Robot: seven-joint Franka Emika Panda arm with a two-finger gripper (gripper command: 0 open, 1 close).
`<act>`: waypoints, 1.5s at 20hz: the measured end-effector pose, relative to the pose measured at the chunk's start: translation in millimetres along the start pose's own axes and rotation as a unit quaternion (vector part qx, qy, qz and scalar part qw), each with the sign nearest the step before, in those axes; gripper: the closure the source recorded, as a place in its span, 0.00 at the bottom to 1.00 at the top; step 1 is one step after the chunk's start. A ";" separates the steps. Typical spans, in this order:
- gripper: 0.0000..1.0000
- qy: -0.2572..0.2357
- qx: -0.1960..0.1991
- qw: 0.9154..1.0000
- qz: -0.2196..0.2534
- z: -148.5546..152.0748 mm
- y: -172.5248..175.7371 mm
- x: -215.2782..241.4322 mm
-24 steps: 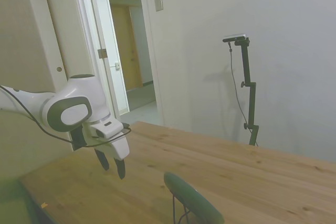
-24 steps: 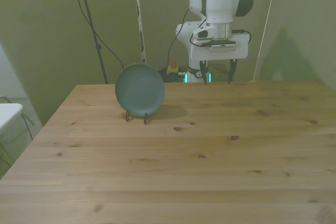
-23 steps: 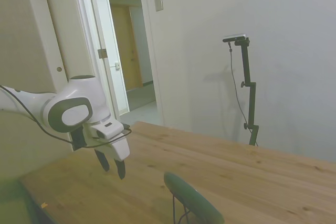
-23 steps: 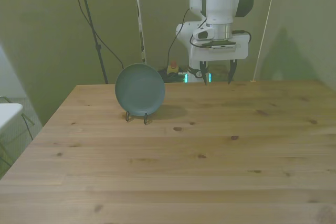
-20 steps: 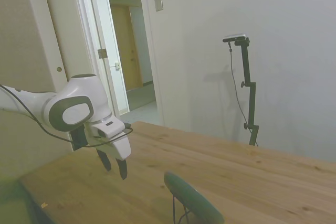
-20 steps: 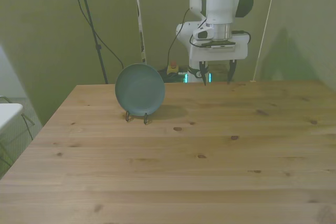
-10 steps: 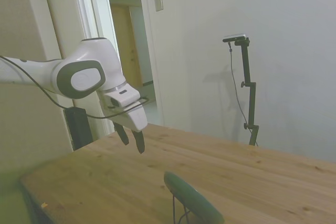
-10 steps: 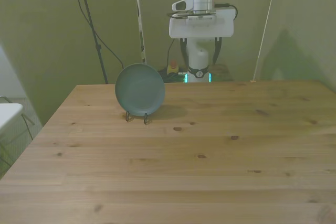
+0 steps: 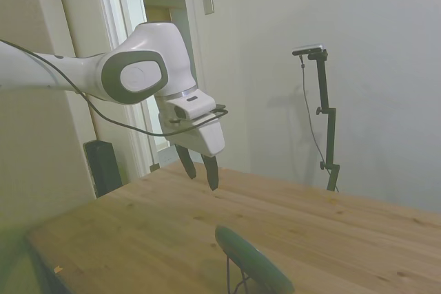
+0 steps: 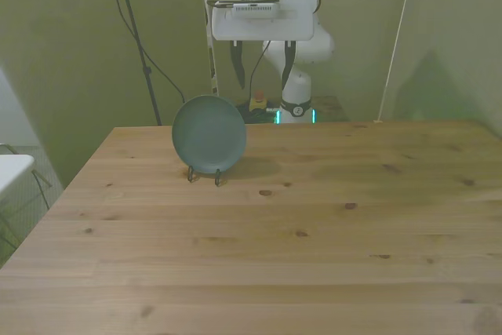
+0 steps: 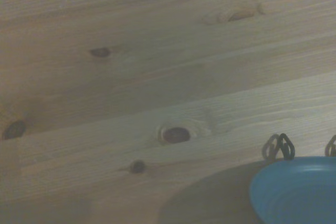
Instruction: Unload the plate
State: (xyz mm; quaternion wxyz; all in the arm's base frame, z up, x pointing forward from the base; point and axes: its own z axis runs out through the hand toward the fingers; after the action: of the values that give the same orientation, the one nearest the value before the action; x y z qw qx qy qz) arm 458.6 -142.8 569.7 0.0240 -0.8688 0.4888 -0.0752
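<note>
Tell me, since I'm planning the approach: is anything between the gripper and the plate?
Nothing visible. The open gripper hangs in clear air above and behind the plate, which stands on edge in its wire rack.

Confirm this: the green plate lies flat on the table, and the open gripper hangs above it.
Not flat. The front view shows the plate standing on edge in the wire rack on the table. The open gripper does hang above it.

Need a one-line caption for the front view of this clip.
Open gripper raised above the plate, which stands upright in its wire rack on the wooden table.
</note>
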 end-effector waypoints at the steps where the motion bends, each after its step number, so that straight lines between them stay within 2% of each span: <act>1: 0.00 -0.016 -0.011 1.000 -0.019 1.8 4.5 -1.3; 4: 0.00 -0.064 -0.025 0.996 -0.060 -5.6 25.8 8.2; 7: 0.00 -0.093 -0.024 0.993 -0.069 -12.3 47.2 39.0; 10: 0.00 -0.127 -0.024 0.987 -0.094 -2.2 58.6 76.3; 15: 0.00 -0.186 -0.012 0.970 -0.157 24.8 56.9 120.1; 18: 0.00 -0.226 0.017 0.957 -0.180 32.6 55.6 130.8; 20: 0.00 -0.261 0.026 0.947 -0.188 40.2 55.3 132.0; 24: 0.00 -0.313 0.006 0.931 -0.189 53.5 49.2 131.4; 30: 0.00 -0.349 -0.023 0.920 -0.176 70.8 41.1 153.5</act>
State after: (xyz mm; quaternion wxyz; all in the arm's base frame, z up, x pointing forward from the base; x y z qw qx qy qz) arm 513.2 -297.4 511.4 0.1597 -0.9122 0.2904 0.2410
